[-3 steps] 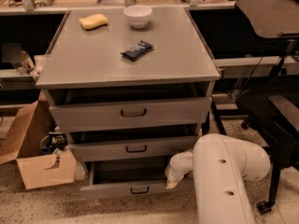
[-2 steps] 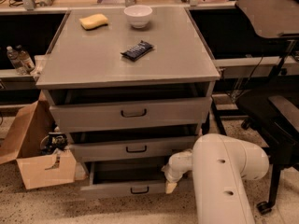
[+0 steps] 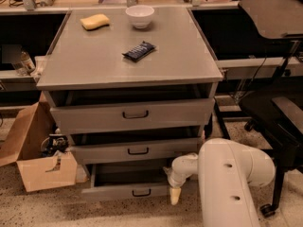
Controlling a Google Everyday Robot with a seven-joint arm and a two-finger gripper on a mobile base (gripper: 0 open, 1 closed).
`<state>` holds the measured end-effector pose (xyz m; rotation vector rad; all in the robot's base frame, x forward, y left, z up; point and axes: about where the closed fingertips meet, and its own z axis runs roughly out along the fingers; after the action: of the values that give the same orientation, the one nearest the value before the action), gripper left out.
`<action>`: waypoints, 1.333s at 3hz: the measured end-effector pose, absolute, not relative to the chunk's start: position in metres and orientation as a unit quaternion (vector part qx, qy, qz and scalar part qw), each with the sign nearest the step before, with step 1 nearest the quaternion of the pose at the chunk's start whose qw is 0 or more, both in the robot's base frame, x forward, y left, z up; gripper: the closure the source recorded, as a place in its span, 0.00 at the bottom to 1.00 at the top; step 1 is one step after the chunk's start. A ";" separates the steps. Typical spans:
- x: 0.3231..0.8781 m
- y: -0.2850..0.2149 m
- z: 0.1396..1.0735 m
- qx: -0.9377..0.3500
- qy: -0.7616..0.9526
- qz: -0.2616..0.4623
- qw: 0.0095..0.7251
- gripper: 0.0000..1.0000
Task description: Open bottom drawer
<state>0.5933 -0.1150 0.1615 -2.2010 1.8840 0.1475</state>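
The grey counter (image 3: 180, 65) has three drawers under its front edge. The bottom drawer (image 3: 113, 192) is the lowest one, close to the floor. It stands pulled out in front of the two drawers above it, so its shallow tray is visible behind the front panel. Its small black handle (image 3: 141, 193) sits in the centre of the panel.

The gripper (image 3: 174, 196) is low down, below the front right corner of the counter, at the right end of the bottom drawer's front panel. Its cream tip points down to the floor. If it is open or closed, I cannot tell. The thick white arm (image 3: 227, 183) reaches to it from the right.

The middle drawer (image 3: 104, 152) and the top drawer (image 3: 94, 117) also stand a little out. On the counter, a yellow sponge (image 3: 94, 21) lies near the back left corner, a white bowl (image 3: 140, 15) is at the back edge, and a dark snack bar (image 3: 139, 50) lies near the middle. A cardboard box (image 3: 40, 167) stands on the floor beside the left edge.
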 end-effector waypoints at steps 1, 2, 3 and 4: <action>0.561 -0.107 0.154 -0.767 0.629 0.082 0.096 0.00; 0.526 -0.097 0.152 -0.781 0.610 0.109 0.076 0.18; 0.516 -0.094 0.154 -0.786 0.604 0.115 0.070 0.43; 0.499 -0.091 0.161 -0.794 0.592 0.119 0.063 0.66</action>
<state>0.4986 -0.0907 0.1614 -2.4003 1.7898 0.3610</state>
